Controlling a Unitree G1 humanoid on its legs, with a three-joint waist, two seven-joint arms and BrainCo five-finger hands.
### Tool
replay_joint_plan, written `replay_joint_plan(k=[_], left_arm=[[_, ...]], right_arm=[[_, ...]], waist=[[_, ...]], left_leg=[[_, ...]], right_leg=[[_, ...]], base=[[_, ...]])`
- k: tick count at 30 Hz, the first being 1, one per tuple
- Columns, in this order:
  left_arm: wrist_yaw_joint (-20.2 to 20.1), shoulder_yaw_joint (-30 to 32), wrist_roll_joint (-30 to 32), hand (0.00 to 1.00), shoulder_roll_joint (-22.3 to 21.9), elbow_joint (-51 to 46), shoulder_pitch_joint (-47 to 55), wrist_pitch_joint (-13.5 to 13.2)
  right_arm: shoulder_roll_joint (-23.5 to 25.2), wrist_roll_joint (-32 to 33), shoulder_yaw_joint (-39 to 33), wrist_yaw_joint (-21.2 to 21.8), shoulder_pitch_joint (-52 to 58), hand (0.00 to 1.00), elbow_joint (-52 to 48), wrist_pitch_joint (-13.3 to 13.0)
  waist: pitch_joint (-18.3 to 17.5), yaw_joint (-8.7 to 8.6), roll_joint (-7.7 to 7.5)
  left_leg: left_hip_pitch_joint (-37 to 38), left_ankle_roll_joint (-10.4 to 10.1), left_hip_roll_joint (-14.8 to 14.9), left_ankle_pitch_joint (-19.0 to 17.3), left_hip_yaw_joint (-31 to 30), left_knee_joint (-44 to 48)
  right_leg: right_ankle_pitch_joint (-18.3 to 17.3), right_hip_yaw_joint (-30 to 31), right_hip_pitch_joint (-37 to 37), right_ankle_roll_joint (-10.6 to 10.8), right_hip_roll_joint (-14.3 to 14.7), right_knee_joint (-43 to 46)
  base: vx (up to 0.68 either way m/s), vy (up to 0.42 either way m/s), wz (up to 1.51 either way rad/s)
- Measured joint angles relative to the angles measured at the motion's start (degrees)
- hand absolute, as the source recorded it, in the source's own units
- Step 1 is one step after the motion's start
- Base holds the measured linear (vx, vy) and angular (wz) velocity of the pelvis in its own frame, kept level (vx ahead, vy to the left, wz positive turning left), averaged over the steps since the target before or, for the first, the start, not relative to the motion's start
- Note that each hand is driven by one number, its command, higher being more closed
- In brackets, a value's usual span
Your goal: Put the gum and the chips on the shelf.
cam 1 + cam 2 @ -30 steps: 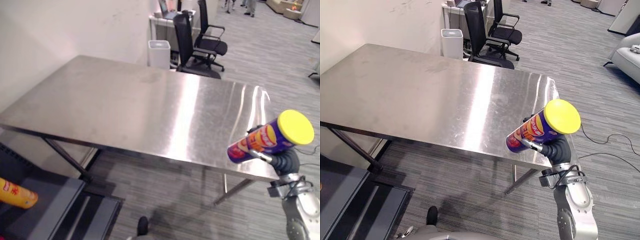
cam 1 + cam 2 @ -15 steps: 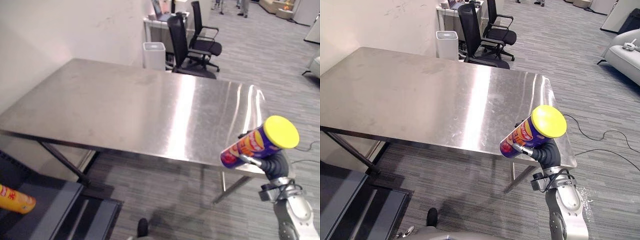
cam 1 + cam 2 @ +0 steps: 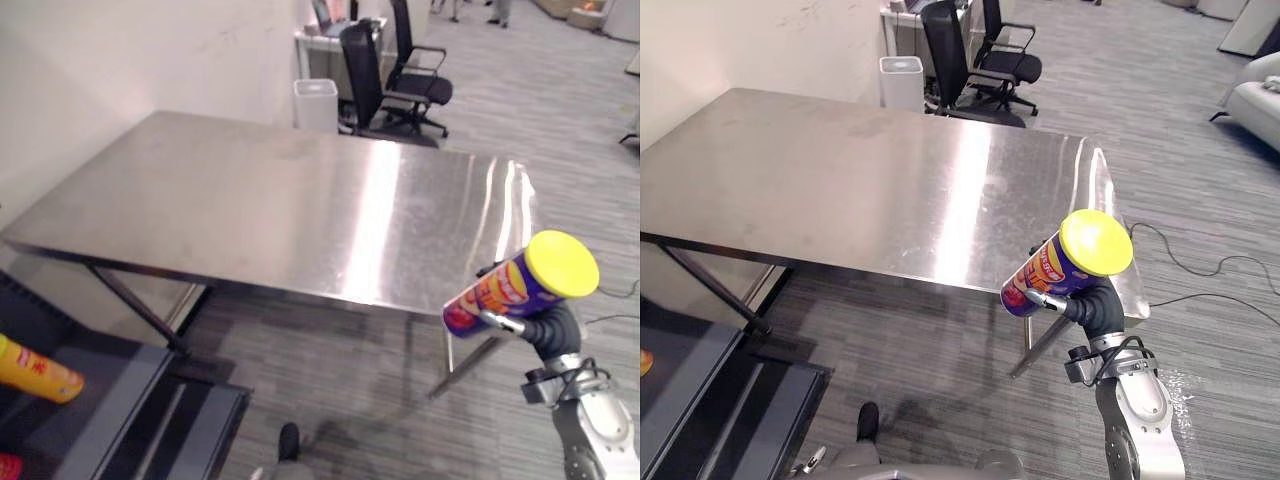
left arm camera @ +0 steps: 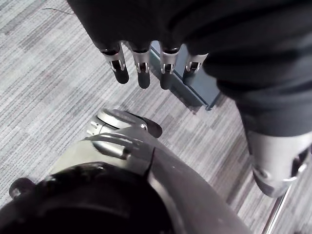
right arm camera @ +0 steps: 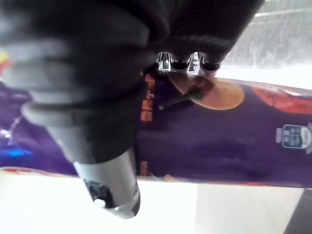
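Note:
A purple chips can (image 3: 515, 286) with a yellow lid lies tilted in the air off the table's near right corner, and my right hand (image 3: 549, 328) is shut on it. The right wrist view shows the fingers (image 5: 181, 61) curled over the can's purple side (image 5: 234, 141). An orange and yellow container (image 3: 36, 370) stands on the dark shelf (image 3: 115, 400) at the lower left. I cannot tell whether it is the gum. My left hand (image 4: 141, 68) hangs over the carpet with its fingers straight and holds nothing.
A long steel table (image 3: 280, 210) stands ahead against the white wall. Behind it are a white bin (image 3: 318, 103) and black office chairs (image 3: 375, 70). Something red (image 3: 8, 466) shows at the shelf's near edge. A pale sofa (image 3: 1260, 95) is at the far right.
The view has shifted a little, so more of the shelf shows. The chips can stays in my right hand in much the same pose.

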Motion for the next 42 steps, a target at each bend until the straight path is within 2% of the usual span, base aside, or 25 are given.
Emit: replay_joint_plan(k=[2, 3, 5, 6, 7, 8, 9, 10, 11, 12, 13, 14, 15, 16, 17, 18, 19, 20, 22, 25, 26, 28, 32, 37, 42], left_arm=[[0.1, 0.1, -1.3, 0.00, -0.7, -0.8, 0.1, 0.0], [0.4, 0.1, -1.3, 0.00, -0.8, -1.1, 0.2, 0.0], [0.4, -0.3, -1.3, 0.00, -0.8, -1.8, 0.2, 0.0], [0.4, -1.3, -2.1, 0.00, -0.7, -2.7, 0.0, 0.0], [0.4, -1.2, -3.2, 0.00, 0.0, -2.8, -0.8, 0.0], [0.4, -1.1, -3.4, 0.00, -0.1, -2.8, -0.9, 0.0], [0.3, -1.3, -3.5, 0.00, -0.7, -2.5, 0.5, 0.3], [0.2, -1.4, -3.6, 0.00, -0.9, -2.5, 1.1, 0.3], [0.0, -1.9, -3.9, 0.00, -0.9, -3.2, 1.5, 0.3], [-0.1, -2.6, -4.5, 0.00, -1.0, -3.7, 1.4, 0.1], [-0.7, -2.3, -4.8, 0.00, 0.3, -4.9, 0.2, -0.3], [-0.8, -1.1, -5.1, 0.00, 0.8, -4.8, -0.6, -0.1], [-0.7, -0.4, -5.2, 0.00, 1.5, -4.7, 0.1, 0.1], [-0.9, -0.3, -5.3, 0.00, 1.6, -4.2, 0.2, 0.1], [-1.1, -0.3, -5.5, 0.00, 1.4, -4.1, -0.1, 0.1], [-1.7, -0.3, -5.6, 0.00, 1.1, -4.2, -0.4, 0.0], [-1.9, -0.2, -5.6, 0.00, 1.0, -4.1, -0.4, 0.1], [-1.9, 0.3, -5.6, 0.00, 0.9, -3.4, -0.8, 0.1], [-1.8, 1.8, -5.5, 0.00, 1.0, -1.7, -1.0, 0.1], [-1.7, 2.1, -5.4, 0.00, -0.5, 0.4, -0.7, 0.2], [-1.7, 2.1, -5.4, 0.00, -1.0, 0.4, -0.8, 0.2], [-1.7, 2.3, -5.1, 0.00, -1.2, 0.3, -1.0, 0.0], [-1.6, 2.1, -5.0, 0.00, -1.1, 0.3, -0.9, 0.0], [-0.8, 2.0, -5.0, 0.00, 0.5, -0.3, -1.2, 0.0], [-0.2, 2.2, -4.7, 0.00, 1.0, -0.3, -1.5, 0.0]], right_arm=[[-0.8, 0.0, 0.0, -0.3, 0.0, 1.00, -0.1, 0.0], [-1.4, 0.0, -0.1, -0.7, 0.1, 1.00, 0.0, 0.0], [-2.2, 0.0, -0.3, -1.0, 0.4, 1.00, 0.0, 0.0], [-2.9, 0.0, -0.8, -1.0, 0.8, 1.00, 0.0, 0.1], [-3.5, 0.0, -1.6, -1.0, 0.5, 1.00, 0.2, 0.1], [-3.8, 0.0, -1.8, -1.0, -0.1, 1.00, 0.5, 0.2], [-4.2, 0.0, -2.4, -1.1, -1.2, 1.00, 0.8, 0.2], [-4.0, 0.0, -2.9, -1.2, -1.2, 1.00, 0.7, 0.1], [-3.9, 0.0, -3.9, -1.3, -1.2, 1.00, 0.6, 0.0], [-3.6, 0.1, -4.6, -1.3, -1.3, 1.00, 0.5, -0.3], [-2.7, 0.0, -6.3, -1.0, -1.2, 1.00, 0.3, -0.2], [-1.8, 0.0, -7.9, -0.9, -1.6, 1.00, 0.3, -0.2], [-0.2, 0.0, -8.8, -1.2, -2.2, 1.00, 0.5, -0.1], [2.1, -0.1, -10.7, -1.3, -1.6, 1.00, 0.5, -0.2], [3.0, -0.1, -11.9, -1.4, -1.0, 1.00, 0.3, -0.3], [4.0, -0.2, -13.8, -1.9, -0.4, 1.00, 0.3, -0.2], [4.1, -0.4, -14.8, -2.4, -0.1, 1.00, 0.3, 0.2], [4.4, -1.4, -15.1, -2.5, 0.2, 1.00, 0.2, -0.3], [5.0, -2.3, -15.0, -2.6, -0.9, 1.00, 0.3, -0.4], [4.6, -2.3, -13.8, -2.6, -0.7, 1.00, 2.7, -0.2], [4.9, -2.3, -13.1, -2.6, -0.8, 1.00, 3.6, -0.1], [5.8, -2.4, -9.4, -2.4, -0.5, 1.00, 4.9, 1.0], [7.5, -2.4, -7.0, -2.5, -0.2, 1.00, 4.9, 1.0], [8.8, -2.4, 0.4, -2.5, 0.4, 1.00, 4.9, 1.0], [9.0, -2.4, 0.9, -2.6, 0.8, 1.00, 4.9, 1.0]], waist=[[1.1, 0.20, 0.54], [1.2, 0.09, 0.65], [1.2, -0.07, 0.74], [1.4, 0.04, 0.62], [2.2, 0.36, -0.71], [2.4, 0.62, -0.84], [2.4, 1.32, 0.30], [2.5, 1.49, 0.79], [2.4, 1.08, 2.59], [2.3, 0.36, 1.97], [2.0, -1.27, -0.41], [2.4, -0.85, -0.26], [2.7, 0.40, -0.40], [2.6, -0.17, -0.02], [2.6, -0.74, 0.02], [2.4, -1.36, -0.41], [1.7, -1.57, -0.83], [1.9, -1.52, -1.56], [1.8, -1.39, -0.65], [0.9, -1.09, 1.28], [0.7, -1.06, 1.83], [0.7, -0.54, 1.09], [1.3, -0.30, 0.33], [3.0, 0.05, -2.43], [3.3, 0.18, -2.95]], left_leg=[[-2.5, 0.1, -0.5, 0.0, -1.3, 4.7], [-4.2, 2.3, -1.2, 0.1, -1.0, 6.0], [-6.0, 10.7, -0.8, -1.9, 3.6, 6.1], [-7.2, 17.9, 0.3, -7.7, 10.2, 6.8], [-9.6, 18.4, 2.3, -11.7, 17.6, 12.3], [-11.2, 18.0, 3.8, -11.7, 21.2, 19.5], [-11.2, 19.1, 8.6, -12.7, 28.7, 39.0], [-10.2, 18.8, 10.1, -15.2, 30.8, 44.1], [-10.9, 19.9, 10.3, -14.5, 35.1, 45.6], [-11.9, 23.2, 9.5, -12.4, 36.6, 44.6], [-11.1, 21.5, 4.1, -8.8, 38.9, 35.0], [-10.6, 21.3, 6.0, -13.3, 43.2, 39.4], [-7.3, 19.2, 10.8, -17.8, 47.8, 50.1], [-3.3, 16.7, 12.1, -18.9, 48.2, 51.8], [-2.6, 15.9, 11.8, -18.9, 49.4, 50.8], [-2.4, 16.8, 10.0, -18.3, 51.3, 49.1], [-2.5, 15.4, 6.3, -17.2, 51.9, 45.1], [-3.1, 13.4, 4.4, -17.5, 52.2, 42.2], [-3.8, 10.8, 6.6, -21.3, 51.7, 40.1], [-3.6, 8.7, 9.3, -17.6, 46.9, 28.7], [-3.7, 8.2, 8.3, -18.1, 45.8, 28.0], [-5.2, 9.3, 6.5, -18.6, 45.9, 26.9], [-5.3, 10.8, 6.6, -20.6, 46.2, 29.7], [-5.1, 9.5, 9.2, -24.4, 48.7, 33.0], [-5.3, 10.1, 8.9, -26.5, 48.7, 34.6]], right_leg=[[-1.8, -1.8, 0.1, 0.0, -0.8, 2.7], [-3.3, -4.3, 0.1, -0.2, -1.8, 4.9], [-3.9, -7.6, 0.5, -0.3, -2.5, 5.6], [-3.4, -11.1, 1.6, -0.7, -2.7, 3.8], [-3.1, -14.1, 2.0, -1.5, -4.4, 3.1], [-3.5, -15.4, 1.9, -2.1, -5.1, 3.8], [-4.0, -16.7, 1.8, -3.0, -6.1, 6.0], [-4.2, -17.3, 1.9, -3.2, -6.5, 6.8], [-4.6, -19.3, 1.6, -3.0, -7.0, 10.0], [-4.9, -20.0, 0.1, -3.5, -8.2, 11.3], [-5.4, -20.4, -1.0, -3.8, -9.8, 7.8], [-4.2, -23.7, -0.6, -2.9, -9.9, 6.6], [-4.3, -26.3, -0.3, -3.3, -10.3, 8.4], [-4.8, -29.7, 1.2, -3.9, -11.7, 10.6], [-4.8, -31.7, 1.9, -3.9, -12.6, 11.7], [-4.8, -34.4, 2.7, -3.9, -14.3, 12.5], [-4.9, -37.3, 3.3, -3.8, -16.5, 12.2], [-4.5, -40.8, 4.2, -3.2, -17.3, 11.0], [-4.2, -43.5, 4.7, -2.8, -17.3, 11.2], [-2.9, -45.0, 5.0, -0.2, -17.4, 11.4], [-2.4, -45.0, 4.7, 0.5, -17.9, 11.5], [0.3, -45.3, 2.9, 1.0, -18.5, 9.8], [2.3, -43.5, 2.1, 1.2, -19.2, 9.4], [2.8, -36.3, -3.1, 0.6, -18.9, 9.7], [4.3, -36.0, -2.8, 1.0, -19.4, 9.1]], base=[[-0.04, -0.049, 0.63], [-0.03, -0.058, 0.93], [-0.02, -0.071, 1.14], [-0.02, -0.097, 1.34], [-0.02, -0.070, 1.22], [-0.02, -0.052, 0.83], [0.00, -0.022, 0.44], [0.00, -0.038, 0.74], [0.00, -0.036, 0.90], [-0.05, -0.052, 1.59], [-0.08, -0.045, 1.51], [-0.08, -0.060, 1.25], [-0.05, -0.065, 1.05], [-0.01, -0.070, 1.08], [0.00, -0.022, 1.53], [-0.01, 0.021, 1.47], [-0.01, 0.049, 1.45], [-0.02, 0.059, 1.04], [-0.02, 0.070, 0.79], [-0.02, 0.060, 0.51], [0.01, 0.145, 0.25], [0.03, 0.242, 0.10], [0.03, 0.154, -0.18], [-0.06, 0.048, -0.59], [-0.02, 0.042, -0.04]])
